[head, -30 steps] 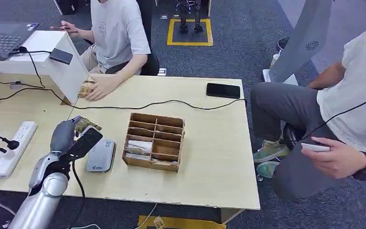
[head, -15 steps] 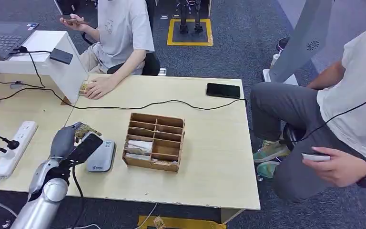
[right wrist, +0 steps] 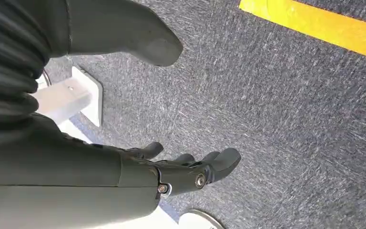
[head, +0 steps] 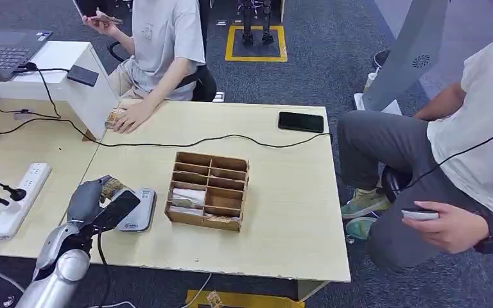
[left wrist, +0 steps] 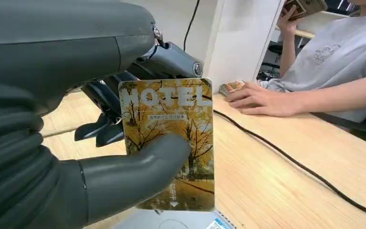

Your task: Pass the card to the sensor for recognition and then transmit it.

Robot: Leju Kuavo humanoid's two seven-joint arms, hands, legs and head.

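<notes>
left wrist view: the card (left wrist: 171, 143), yellow with autumn trees and the word "hotel", is pinched by the left robot hand (left wrist: 100, 143), thumb across its face and dark fingers (left wrist: 105, 109) behind it. in the head view the card (head: 111, 188) sits in that hand (head: 99, 199) just above the near left part of the surface (head: 282, 212), beside and partly over the grey sensor (head: 136, 208); whether card and sensor touch cannot be told. just right of the sensor stands a wooden box (head: 208, 190) with compartments, some holding cards. a black cable (head: 231, 136) runs across the surface and a phone (head: 301, 121) lies at its far right. a person (head: 164, 45) across the surface rests a hand (head: 127, 118) on a card stack. another person (head: 462, 141) sits at the right holding something small and flat. the right robot hand (right wrist: 171, 171) hangs over grey carpet (right wrist: 290, 119), fingers loosely spread and holding nothing
</notes>
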